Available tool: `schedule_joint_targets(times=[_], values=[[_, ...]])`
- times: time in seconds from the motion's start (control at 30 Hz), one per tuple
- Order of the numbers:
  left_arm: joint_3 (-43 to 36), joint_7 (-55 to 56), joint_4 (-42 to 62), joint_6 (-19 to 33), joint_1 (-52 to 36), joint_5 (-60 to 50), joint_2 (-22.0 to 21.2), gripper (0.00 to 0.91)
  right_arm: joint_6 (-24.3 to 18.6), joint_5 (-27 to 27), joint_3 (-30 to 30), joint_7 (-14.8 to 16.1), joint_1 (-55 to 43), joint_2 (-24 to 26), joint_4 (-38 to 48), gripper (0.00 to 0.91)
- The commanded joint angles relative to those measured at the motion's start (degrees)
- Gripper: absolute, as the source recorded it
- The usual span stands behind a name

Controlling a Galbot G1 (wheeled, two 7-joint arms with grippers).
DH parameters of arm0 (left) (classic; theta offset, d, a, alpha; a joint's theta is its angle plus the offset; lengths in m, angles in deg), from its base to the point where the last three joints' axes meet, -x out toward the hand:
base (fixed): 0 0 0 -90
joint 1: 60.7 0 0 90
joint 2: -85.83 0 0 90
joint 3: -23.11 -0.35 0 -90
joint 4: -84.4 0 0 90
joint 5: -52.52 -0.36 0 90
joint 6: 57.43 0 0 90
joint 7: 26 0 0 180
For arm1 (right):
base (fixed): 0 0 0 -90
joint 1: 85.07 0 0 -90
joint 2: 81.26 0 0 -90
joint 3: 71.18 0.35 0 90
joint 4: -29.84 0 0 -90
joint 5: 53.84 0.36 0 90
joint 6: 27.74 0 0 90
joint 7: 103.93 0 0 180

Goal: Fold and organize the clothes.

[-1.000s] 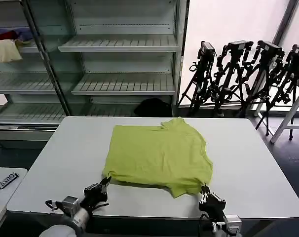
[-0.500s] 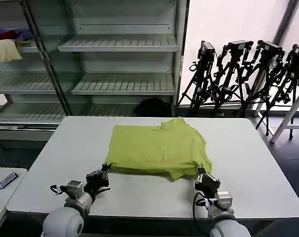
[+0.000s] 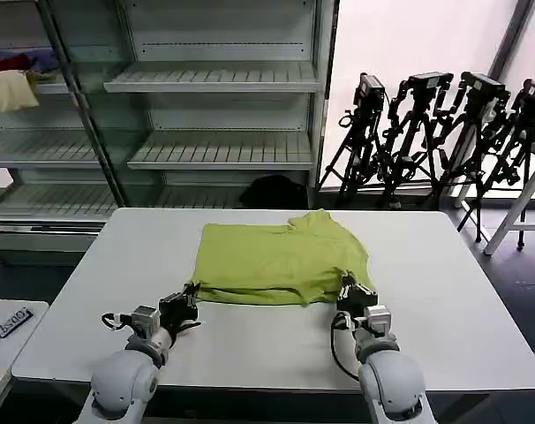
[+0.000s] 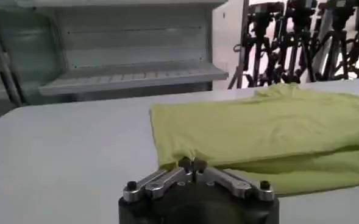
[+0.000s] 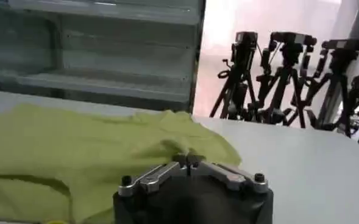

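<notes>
Both end effectors, left point(image 3: 190, 300) and right point(image 3: 346, 287), stay clenched on the T-shirt point(image 3: 281, 261) hem and have carried it away from the tabletop point(image 3: 444, 291) near edge, doubling the shirt; the fold looks roughly half done.

Both arms stretched forward low over the near part of the table, wrists roughly level, forearms angled slightly inward. Left gripper point(image 3: 190, 301) at the near left, fingers pinched together on the T-shirt's point(image 3: 281, 258) near-left corner. Right gripper point(image 3: 347, 287) at the near right, a little farther forward, fingertips likewise closed on the shirt's near-right edge.
</notes>
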Motion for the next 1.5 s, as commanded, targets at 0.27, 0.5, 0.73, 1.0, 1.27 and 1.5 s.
schedule_joint_targets(times=[0.27, 0.5, 0.73, 1.0, 1.27, 1.5], values=[[-1.63, -1.02, 5.22, 0.82, -4.42, -1.52, 0.41, 0.907, 0.35, -1.98, -0.05, 0.5, -8.04, 0.07, 8.2, 0.907], [-2.73, -1.16, 5.53, 1.16, -5.28, -3.42, 0.44, 0.907, 0.1, -1.89, 0.38, 0.35, -8.46, 0.07, 8.77, 0.907], [-2.7, -1.02, 4.3, 1.31, -5.35, -3.29, 0.97, 0.907, 0.96, -1.66, 0.42, 0.27, -7.87, 0.61, 7.25, 0.907], [-1.49, -1.02, -0.65, -0.79, -2.07, -2.59, 2.21, 0.907, 4.22, 2.32, 3.81, 1.16, 1.48, 2.69, -1.47, 0.907], [-0.7, -1.47, -1.63, -0.78, 0.9, -2.71, 1.78, 0.907, 2.42, 5.17, 9.07, 2.34, 9.04, 4.67, -5.55, 0.907], [-0.63, -1.59, -2.15, -0.73, 1.74, -2.79, 1.2, 0.907, 1.51, 5.16, 9.89, 2.32, 10.25, 4.68, -5.29, 0.907]])
